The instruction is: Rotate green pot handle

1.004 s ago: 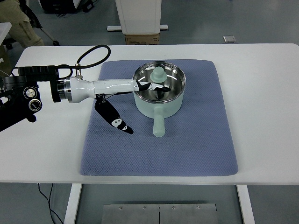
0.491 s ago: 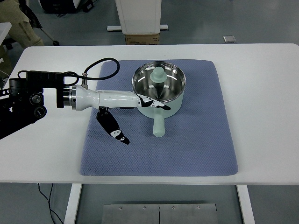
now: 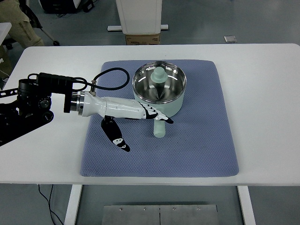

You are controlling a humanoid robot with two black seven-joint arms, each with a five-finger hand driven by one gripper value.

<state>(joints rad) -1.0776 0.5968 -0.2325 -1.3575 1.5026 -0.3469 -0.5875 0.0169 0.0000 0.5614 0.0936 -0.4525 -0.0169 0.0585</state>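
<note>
A pale green pot [image 3: 159,93] with a shiny steel inside stands on the blue-grey mat [image 3: 197,140]. A green knob rises in its middle. Its green handle [image 3: 160,128] points toward the table's near edge. My left hand [image 3: 140,122] reaches in from the left with fingers stretched out; the fingertips [image 3: 161,118] lie across the handle's root, just below the pot wall. The thumb [image 3: 115,135] hangs down over the mat, apart from the handle. The hand holds nothing. The right arm does not show.
The mat covers the middle of the white table [image 3: 262,93]. A black cable [image 3: 110,77] loops above my left forearm. A white pedestal with a cardboard box [image 3: 142,38] stands beyond the far edge. A person's leg [image 3: 21,23] shows at the top left.
My left hand has come away from above the pot and moved down toward the near edge, over the rim. Its fingertips now lie at the handle's root. The pot has not turned.
</note>
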